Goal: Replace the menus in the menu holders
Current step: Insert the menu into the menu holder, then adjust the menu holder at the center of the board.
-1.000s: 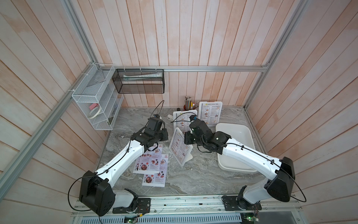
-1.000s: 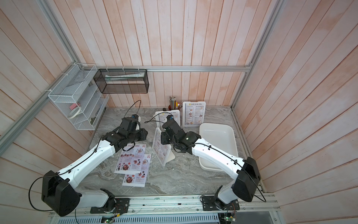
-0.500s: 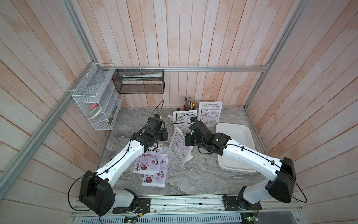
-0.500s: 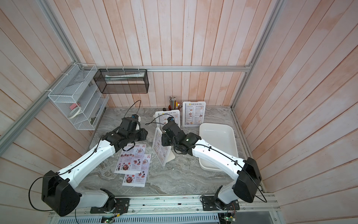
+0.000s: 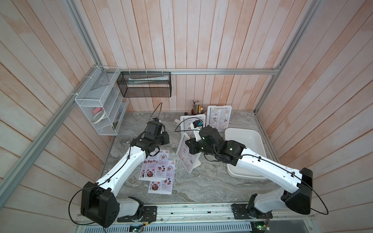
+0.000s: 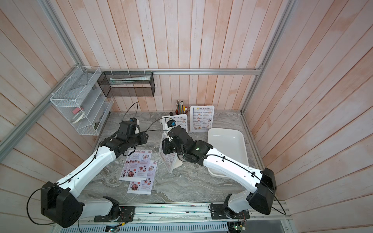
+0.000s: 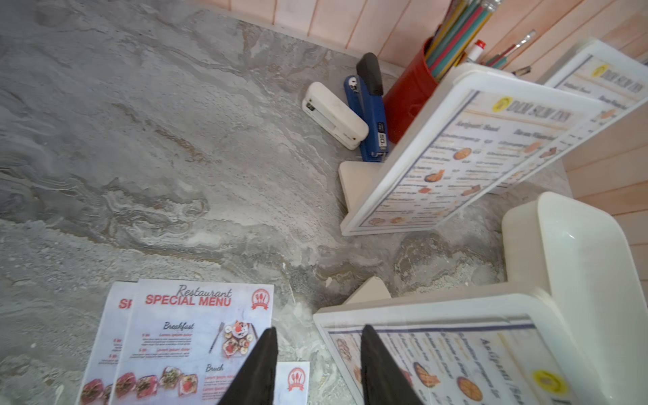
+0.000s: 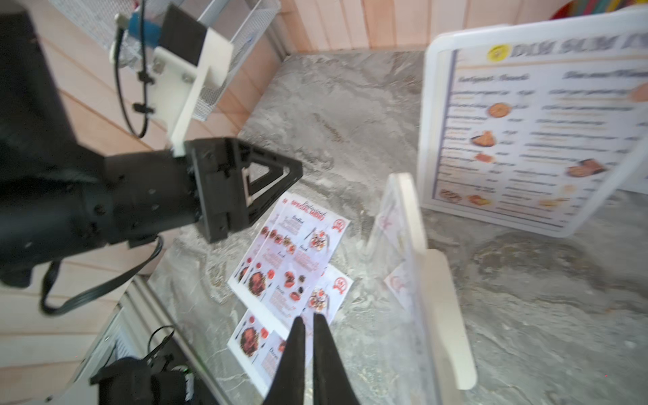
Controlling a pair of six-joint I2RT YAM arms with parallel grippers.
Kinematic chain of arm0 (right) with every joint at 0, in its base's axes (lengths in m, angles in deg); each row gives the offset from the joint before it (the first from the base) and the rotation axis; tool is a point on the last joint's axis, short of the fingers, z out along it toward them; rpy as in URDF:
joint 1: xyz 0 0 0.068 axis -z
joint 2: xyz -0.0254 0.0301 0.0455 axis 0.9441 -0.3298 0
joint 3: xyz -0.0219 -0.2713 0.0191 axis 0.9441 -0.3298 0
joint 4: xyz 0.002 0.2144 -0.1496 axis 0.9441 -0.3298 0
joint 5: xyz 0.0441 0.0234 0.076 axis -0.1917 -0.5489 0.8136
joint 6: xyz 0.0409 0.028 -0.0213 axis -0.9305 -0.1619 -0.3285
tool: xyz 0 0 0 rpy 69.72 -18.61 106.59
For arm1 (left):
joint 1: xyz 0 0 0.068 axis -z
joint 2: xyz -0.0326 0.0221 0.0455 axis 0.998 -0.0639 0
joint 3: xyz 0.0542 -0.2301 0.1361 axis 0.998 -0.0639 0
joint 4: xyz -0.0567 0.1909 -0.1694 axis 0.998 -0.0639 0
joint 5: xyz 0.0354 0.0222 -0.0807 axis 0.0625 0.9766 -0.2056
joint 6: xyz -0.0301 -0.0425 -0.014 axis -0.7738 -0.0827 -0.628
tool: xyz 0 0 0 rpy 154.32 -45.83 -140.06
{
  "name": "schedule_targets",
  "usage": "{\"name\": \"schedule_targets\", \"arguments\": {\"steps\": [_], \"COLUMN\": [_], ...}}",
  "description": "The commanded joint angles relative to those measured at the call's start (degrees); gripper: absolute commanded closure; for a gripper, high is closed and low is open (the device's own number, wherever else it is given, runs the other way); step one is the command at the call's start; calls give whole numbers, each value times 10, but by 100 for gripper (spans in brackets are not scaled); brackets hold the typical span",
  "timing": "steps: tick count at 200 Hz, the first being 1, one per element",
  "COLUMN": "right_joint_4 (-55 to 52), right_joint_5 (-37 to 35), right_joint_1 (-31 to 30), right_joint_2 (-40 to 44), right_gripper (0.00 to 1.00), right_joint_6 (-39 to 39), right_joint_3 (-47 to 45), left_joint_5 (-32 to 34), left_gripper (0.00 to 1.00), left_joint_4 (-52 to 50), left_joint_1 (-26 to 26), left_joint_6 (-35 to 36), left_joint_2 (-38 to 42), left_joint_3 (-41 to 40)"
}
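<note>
Menu holders: three white plastic upright frames with rounded corners and clear fronts, all standing on the grey marbled tabletop [image 5: 201,185].

The front holder [image 5: 186,159] is mid-table. It leans back on its rear foot with its face turned toward the left arm. The middle holder [image 5: 184,123] and back holder [image 5: 219,119] stand near the rear wall, beside the white shallow plastic tray [image 5: 246,137].

Each frame carries a blue-bordered "Dim Sum Inn" sheet [image 7: 456,357] with a yellow emblem, seated inside the frame.

Loose menus: three red-titled "Special Menu" sheets [image 5: 156,167] with food photos lie flat and overlapping on the tabletop, just beside the front holder.

Left gripper [image 7: 319,329]: it is raised above the table between the loose sheets and the front holder. The fingers are moderately apart, with nothing between them.

Right gripper [image 8: 308,319]: it is beside the front holder's upper edge and apart from it. The fingers are all but closed, with only a thin slit between them and nothing gripped.
</note>
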Motion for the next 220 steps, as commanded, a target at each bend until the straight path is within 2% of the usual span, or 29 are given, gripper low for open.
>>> {"name": "schedule_targets", "arguments": {"steps": [1, 15, 61, 108, 151, 185, 220], "right_joint_4": [36, 48, 23, 67, 108, 132, 143], "right_joint_5": [66, 66, -7, -19, -21, -28, -6], "right_joint_1": [-10, -11, 8, 81, 134, 146, 148], "right_joint_2": [-12, -15, -4, 18, 12, -9, -6], "right_gripper": [90, 90, 91, 91, 91, 91, 91], "right_joint_6": [-20, -33, -38, -20, 5, 9, 1], "right_joint_3": [-43, -72, -139, -196, -203, -199, -192], "left_joint_5": [-20, -21, -20, -28, -30, -32, -33], "left_gripper": [56, 56, 55, 55, 55, 55, 55], "left_joint_4": [5, 5, 0, 1, -2, 0, -3], "left_joint_1": [-34, -46, -53, -53, -54, -53, -53], "left_joint_6": [-1, -1, -1, -4, -4, -4, -1], "left_joint_2": [13, 15, 19, 17, 17, 15, 16], "left_joint_3": [-27, -34, -36, -28, -25, -27, -26]}}
